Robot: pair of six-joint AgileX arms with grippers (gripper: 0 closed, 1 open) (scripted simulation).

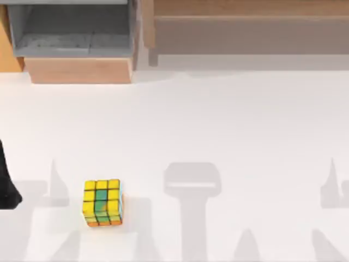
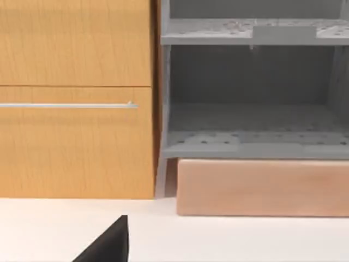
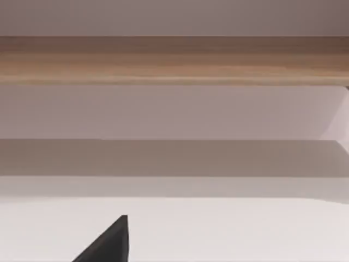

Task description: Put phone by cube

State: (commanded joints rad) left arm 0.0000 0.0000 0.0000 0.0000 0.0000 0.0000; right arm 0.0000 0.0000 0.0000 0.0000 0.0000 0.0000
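Where the white table (image 1: 229, 125) runs toward the top view's lower left, the cube (image 1: 102, 202) sits alone, yellow-and-green face up, orange side toward the near edge. A dark part of the left arm (image 1: 7, 185) juts in at the left edge, well apart from the cube. At the table's back stand a grey shelf (image 2: 251, 131), a wooden drawer front (image 2: 76, 98) and a long wooden ledge (image 3: 174, 60)
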